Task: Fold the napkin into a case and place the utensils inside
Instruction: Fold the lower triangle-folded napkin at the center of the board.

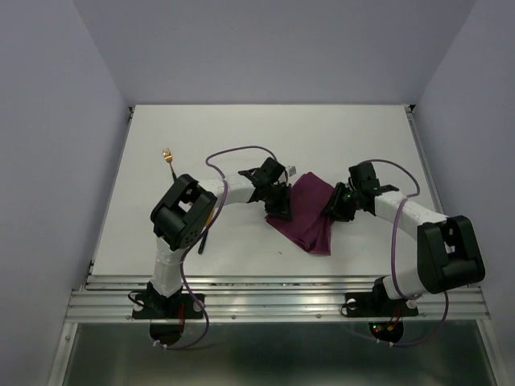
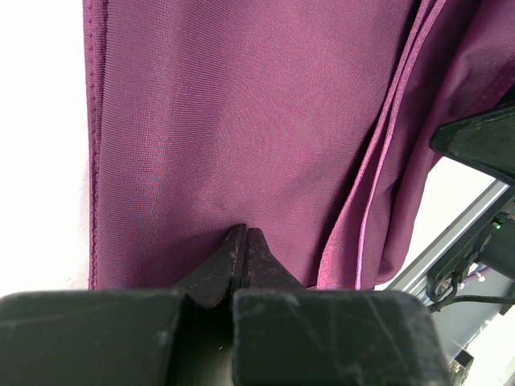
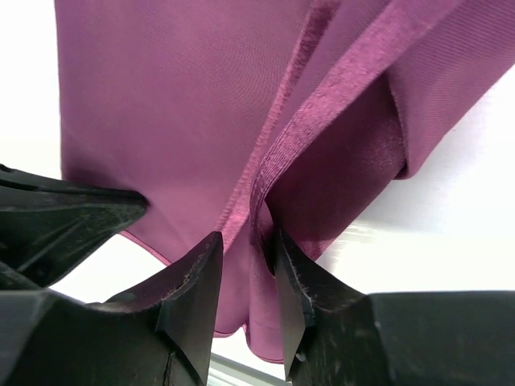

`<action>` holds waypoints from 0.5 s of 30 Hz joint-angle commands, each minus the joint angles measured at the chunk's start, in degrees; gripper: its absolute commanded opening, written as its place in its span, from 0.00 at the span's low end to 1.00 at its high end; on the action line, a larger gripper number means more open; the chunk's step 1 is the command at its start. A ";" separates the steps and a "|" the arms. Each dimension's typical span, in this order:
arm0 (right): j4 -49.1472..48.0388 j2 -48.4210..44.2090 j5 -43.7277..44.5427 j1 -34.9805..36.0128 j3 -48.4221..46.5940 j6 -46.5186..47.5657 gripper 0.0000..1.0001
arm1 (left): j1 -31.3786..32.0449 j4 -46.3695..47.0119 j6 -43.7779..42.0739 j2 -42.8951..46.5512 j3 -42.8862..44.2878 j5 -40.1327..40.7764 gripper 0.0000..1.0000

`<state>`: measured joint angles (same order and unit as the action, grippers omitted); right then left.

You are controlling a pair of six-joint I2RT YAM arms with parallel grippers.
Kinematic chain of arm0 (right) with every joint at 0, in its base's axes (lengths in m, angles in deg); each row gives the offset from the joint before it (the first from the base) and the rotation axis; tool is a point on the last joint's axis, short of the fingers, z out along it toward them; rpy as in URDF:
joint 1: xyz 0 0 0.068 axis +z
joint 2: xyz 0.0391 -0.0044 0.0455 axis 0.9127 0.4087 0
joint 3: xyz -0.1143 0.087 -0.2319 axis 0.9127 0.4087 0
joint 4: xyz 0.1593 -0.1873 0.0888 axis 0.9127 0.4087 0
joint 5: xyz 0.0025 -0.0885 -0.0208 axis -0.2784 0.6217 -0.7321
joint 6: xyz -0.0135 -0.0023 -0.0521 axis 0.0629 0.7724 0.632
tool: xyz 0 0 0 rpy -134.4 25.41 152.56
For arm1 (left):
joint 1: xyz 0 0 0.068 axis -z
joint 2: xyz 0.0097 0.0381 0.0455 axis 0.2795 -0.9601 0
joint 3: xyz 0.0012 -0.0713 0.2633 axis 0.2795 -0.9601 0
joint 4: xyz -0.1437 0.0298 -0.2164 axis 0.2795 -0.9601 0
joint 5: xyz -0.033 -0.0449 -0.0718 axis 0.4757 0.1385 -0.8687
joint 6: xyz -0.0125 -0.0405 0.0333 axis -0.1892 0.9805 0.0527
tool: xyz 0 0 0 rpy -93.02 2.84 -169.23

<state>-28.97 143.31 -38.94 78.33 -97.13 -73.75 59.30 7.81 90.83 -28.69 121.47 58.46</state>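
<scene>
The left gripper (image 2: 245, 235) is pressing its jaws together on the nearest edge of the napkin (image 2: 241, 121), seemingly pinching a thin layer right at its tips. The right gripper (image 3: 244, 241) is standing with its jaws apart, with a folded ridge of the cloth running up between them and brushing one finger (image 3: 294, 281). The napkin is lying partly folded between the two grippers, its layers stacking unevenly on the side facing the right gripper. With only one side clamped, any pull from the left is likely dragging the whole cloth across the table (image 1: 241, 129) and skewing the fold. The ridge is also risking a snag on the right fingers, which would tug the layers open. The fork (image 1: 167, 155) is waiting well behind the left gripper
</scene>
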 commanded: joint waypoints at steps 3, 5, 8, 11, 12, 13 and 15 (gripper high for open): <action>1.15 1.56 -0.19 0.12 -3.97 -1.98 0.37 | 0.26 0.96 -0.30 0.26 -0.37 -0.50 0.00; 1.50 1.83 0.25 0.12 -4.23 -2.68 0.37 | 0.26 0.96 -0.39 0.17 -0.29 -0.58 0.00; 1.94 2.70 0.78 0.12 -5.02 -3.65 0.37 | 0.26 0.96 -0.48 0.35 -0.20 -0.76 0.00; 1.68 3.58 0.78 0.65 -5.90 -4.79 0.37 | 0.35 1.22 -0.57 0.35 -0.29 -1.02 0.00; 1.68 3.93 0.78 0.65 -6.25 -4.88 0.37 | 0.35 1.31 -0.48 0.35 -0.20 -1.11 0.00; 1.94 4.55 0.78 0.65 -6.60 -5.15 0.37 | 0.35 1.40 -0.48 0.35 -0.20 -1.11 0.00; 2.03 5.34 0.95 0.65 -7.57 -5.67 0.37 | 0.35 1.40 -0.57 0.26 -0.11 -1.29 0.00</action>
<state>-27.22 147.53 -38.79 78.39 -101.41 -77.86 59.30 8.14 90.79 -28.69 121.47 58.35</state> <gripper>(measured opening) 0.374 0.025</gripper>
